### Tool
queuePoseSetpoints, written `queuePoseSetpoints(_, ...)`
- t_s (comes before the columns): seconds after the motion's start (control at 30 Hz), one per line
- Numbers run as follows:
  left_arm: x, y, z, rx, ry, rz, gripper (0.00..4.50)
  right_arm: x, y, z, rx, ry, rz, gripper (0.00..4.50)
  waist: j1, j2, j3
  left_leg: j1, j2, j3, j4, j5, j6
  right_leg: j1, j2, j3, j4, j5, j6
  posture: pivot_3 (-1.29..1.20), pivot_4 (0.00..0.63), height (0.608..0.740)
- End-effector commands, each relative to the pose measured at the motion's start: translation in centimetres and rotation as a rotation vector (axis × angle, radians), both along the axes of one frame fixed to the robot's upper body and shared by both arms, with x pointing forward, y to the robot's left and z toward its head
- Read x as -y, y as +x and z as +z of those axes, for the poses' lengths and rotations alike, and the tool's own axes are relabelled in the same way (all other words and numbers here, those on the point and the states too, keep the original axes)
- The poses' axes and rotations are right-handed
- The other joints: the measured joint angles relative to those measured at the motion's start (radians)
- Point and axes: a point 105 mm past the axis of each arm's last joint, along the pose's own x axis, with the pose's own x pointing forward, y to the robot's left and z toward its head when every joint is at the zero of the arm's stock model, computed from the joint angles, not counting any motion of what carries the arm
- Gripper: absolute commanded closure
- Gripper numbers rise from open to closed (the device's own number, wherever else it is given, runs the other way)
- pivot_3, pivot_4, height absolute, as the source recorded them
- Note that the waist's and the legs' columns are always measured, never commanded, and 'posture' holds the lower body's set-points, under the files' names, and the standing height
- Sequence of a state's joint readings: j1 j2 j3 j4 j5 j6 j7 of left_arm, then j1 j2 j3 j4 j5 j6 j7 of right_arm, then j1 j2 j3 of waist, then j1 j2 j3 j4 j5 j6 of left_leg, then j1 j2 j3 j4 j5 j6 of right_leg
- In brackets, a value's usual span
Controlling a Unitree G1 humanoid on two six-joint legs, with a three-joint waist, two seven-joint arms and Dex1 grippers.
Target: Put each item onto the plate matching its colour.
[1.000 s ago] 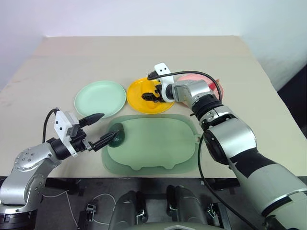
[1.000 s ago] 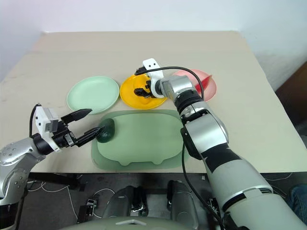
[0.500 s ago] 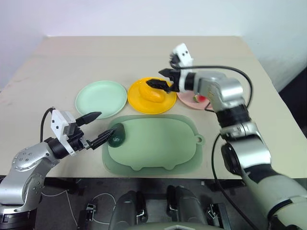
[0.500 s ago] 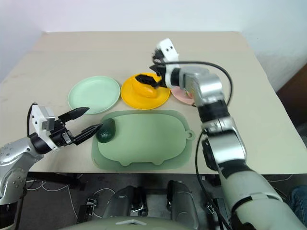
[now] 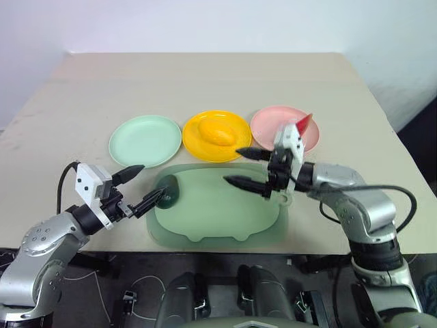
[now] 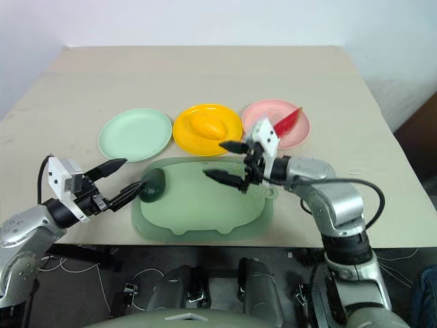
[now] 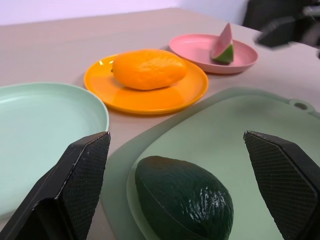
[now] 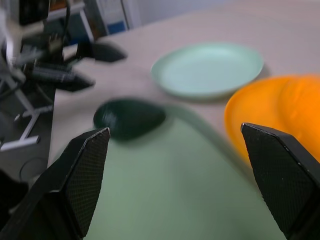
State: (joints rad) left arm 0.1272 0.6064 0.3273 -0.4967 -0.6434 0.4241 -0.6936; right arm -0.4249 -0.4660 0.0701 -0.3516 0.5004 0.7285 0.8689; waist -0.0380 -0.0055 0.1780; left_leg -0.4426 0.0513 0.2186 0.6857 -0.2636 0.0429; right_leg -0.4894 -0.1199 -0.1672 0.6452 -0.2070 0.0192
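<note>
So the left pincer [image 5: 138, 186] sits near the desk's front-left corner, spread wide with nothing in it, one fingertip right by the avocado [image 5: 166, 192]. That avocado lies at the left end of the pig-shaped tray [image 5: 225, 219], which sits along the front edge of the desk.

It's the only piece left to sort. It looks like hard, glossy toy plastic, so I'd guess light, stiff and a bit slick. I'd pinch it across the narrow middle, not the tapered end, or it'll probably squirt out.

Its home, the mint green plate [image 5: 145, 141], is bare, just behind the tray's left end. Next over, the mango [image 5: 217, 132] already sits on the yellow plate [image 5: 235, 152]. Then the watermelon wedge [image 5: 304, 124] stands on the pink plate [image 5: 268, 128], toward the right edge.

The right pincer [image 5: 250, 167] hangs over the right part of the tray, also fully spread and empty, pointing left toward the avocado.
</note>
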Motion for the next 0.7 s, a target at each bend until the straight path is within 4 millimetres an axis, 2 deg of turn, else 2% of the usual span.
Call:
queuePoseSetpoints(0.03,0.6,-0.4,0.4,0.016,-0.004,0.01,0.0,-0.4,0.1,1.3,0.088,-0.003,0.002,0.04,-0.002,0.0,0.0,0.0,0.0,0.0,0.0,0.0,0.0,0.0,0.0,0.0,0.0,0.0,0.0,0.0,0.15,0.696)
queuePoseSetpoints(0.2,0.9,-0.6,-0.8,-0.027,-0.025,0.043,0.0,-0.3,0.0,1.9,0.114,-0.019,0.032,0.04,0.003,0.0,0.0,0.0,0.0,0.0,0.0,0.0,0.0,0.0,0.0,0.0,0.0,0.0,0.0,0.0,0.15,0.696)
queuePoseSetpoints(0.33,0.8,-0.1,-1.9,-0.052,-0.036,0.091,0.0,-0.5,-0.3,1.2,0.109,-0.05,0.043,0.04,0.008,-0.001,0.0,0.0,0.0,-0.001,0.0,0.0,0.0,0.0,0.0,0.0,0.0,-0.001,-0.001,0.0,0.15,0.696)
queuePoseSetpoints(0.5,2.1,0.5,-2.4,-0.063,-0.057,0.062,0.0,-0.7,-0.5,0.8,0.111,-0.059,0.036,0.04,0.025,-0.001,0.0,0.0,0.0,-0.001,0.001,0.0,0.0,0.0,0.0,0.0,0.0,-0.001,-0.003,0.0,0.15,0.696)
queuePoseSetpoints(0.7,3.2,2.0,-4.3,-0.141,-0.043,0.079,0.0,-0.2,0.0,0.7,0.118,-0.066,-0.002,0.04,0.027,-0.001,0.0,0.0,0.0,-0.001,0.002,0.0,0.001,0.001,0.0,-0.001,0.0,-0.001,-0.002,0.0,0.15,0.696)
